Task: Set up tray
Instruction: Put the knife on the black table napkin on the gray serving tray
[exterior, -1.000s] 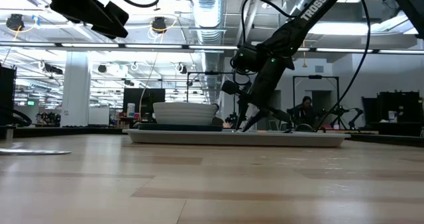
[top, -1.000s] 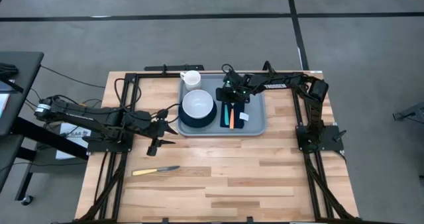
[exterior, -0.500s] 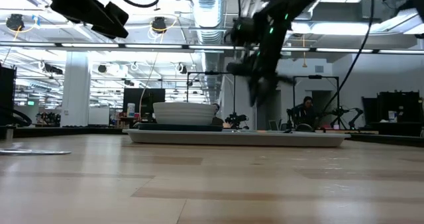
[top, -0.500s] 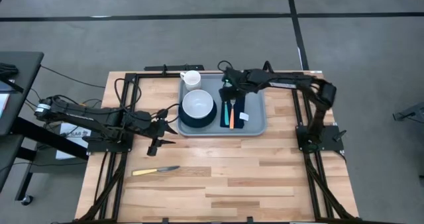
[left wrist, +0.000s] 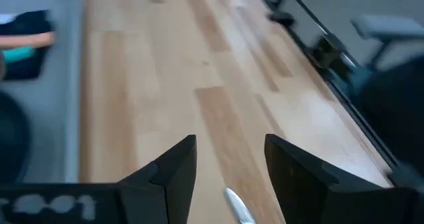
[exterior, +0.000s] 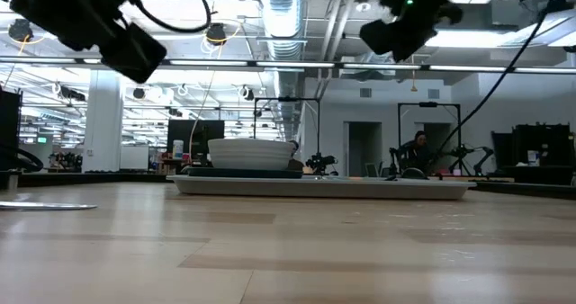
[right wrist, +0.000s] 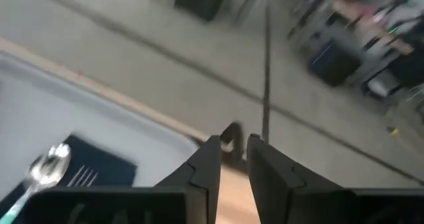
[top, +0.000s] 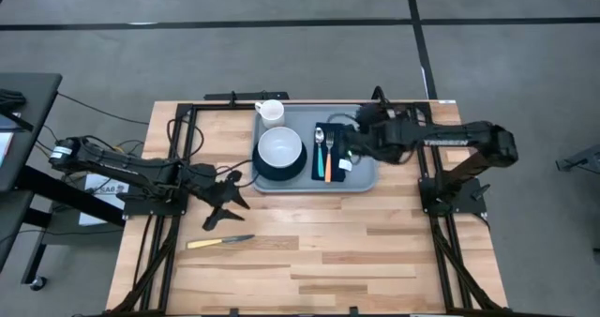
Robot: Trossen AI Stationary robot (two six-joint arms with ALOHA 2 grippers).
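Tray (top: 362, 173), long axis across table, square-on

Both arms are showing matte black link housings, six joints each, black cables looping along them; right arm is carrying white TROSSEN lettering on its forearm. Left gripper (top: 223, 199) and right gripper (top: 371, 112) are each showing two dark, wedge-shaped fingers (left wrist: 173, 171) with flat inner faces
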